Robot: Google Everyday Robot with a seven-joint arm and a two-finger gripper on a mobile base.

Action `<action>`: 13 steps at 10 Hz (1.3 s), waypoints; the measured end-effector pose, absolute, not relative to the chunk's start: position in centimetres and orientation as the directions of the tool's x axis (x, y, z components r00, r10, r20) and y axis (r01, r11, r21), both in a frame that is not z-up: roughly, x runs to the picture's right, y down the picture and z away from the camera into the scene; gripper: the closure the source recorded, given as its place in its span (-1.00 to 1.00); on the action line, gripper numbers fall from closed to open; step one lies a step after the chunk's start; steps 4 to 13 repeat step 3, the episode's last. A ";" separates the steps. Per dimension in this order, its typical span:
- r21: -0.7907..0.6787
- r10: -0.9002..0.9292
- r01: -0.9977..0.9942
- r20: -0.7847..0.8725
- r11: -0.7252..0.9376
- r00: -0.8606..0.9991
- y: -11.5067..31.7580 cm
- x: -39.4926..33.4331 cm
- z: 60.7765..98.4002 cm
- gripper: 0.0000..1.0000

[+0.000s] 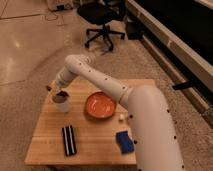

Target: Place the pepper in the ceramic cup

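Pepper (62,93), a small dark red-brown piece, sits at the mouth of the ceramic cup (62,104) in the camera view, at the left side of the wooden tabletop (95,135). The tool (56,90) hangs directly over the cup rim, at the end of the white arm (100,82) that reaches across from the right. Whether the tool is spread or closed, and whether it has hold of the pepper, cannot be told. Judged from this arrangement, transport to the cup appears complete; what remains, apart from any release into the cup still to be made, is the withdrawal of the arm. The pepper's long axis seems to lie roughly level across the rim, left to right, though its pointing end cannot be resolved. An orange bowl (100,104) stands just beside the cup, to the right; a black bar (68,140) and a blue block (125,141) lie nearer the front edge.
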State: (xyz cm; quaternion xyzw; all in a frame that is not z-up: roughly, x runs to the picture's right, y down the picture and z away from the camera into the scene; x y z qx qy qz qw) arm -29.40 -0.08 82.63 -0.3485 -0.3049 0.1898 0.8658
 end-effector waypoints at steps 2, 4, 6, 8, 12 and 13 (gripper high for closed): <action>-0.719 0.542 -0.118 0.395 0.685 0.741 -0.2 -29.3 82.6 -0.60; -0.719 0.541 -0.116 0.397 0.686 0.742 -0.1 -29.4 82.6 -0.60; -0.719 0.541 -0.116 0.397 0.686 0.742 -0.1 -29.4 82.6 -0.60; -0.719 0.541 -0.116 0.397 0.686 0.742 -0.1 -29.4 82.6 -0.60; -0.719 0.541 -0.116 0.397 0.686 0.742 -0.1 -29.4 82.6 -0.60; -0.719 0.541 -0.116 0.397 0.686 0.742 -0.1 -29.4 82.6 -0.60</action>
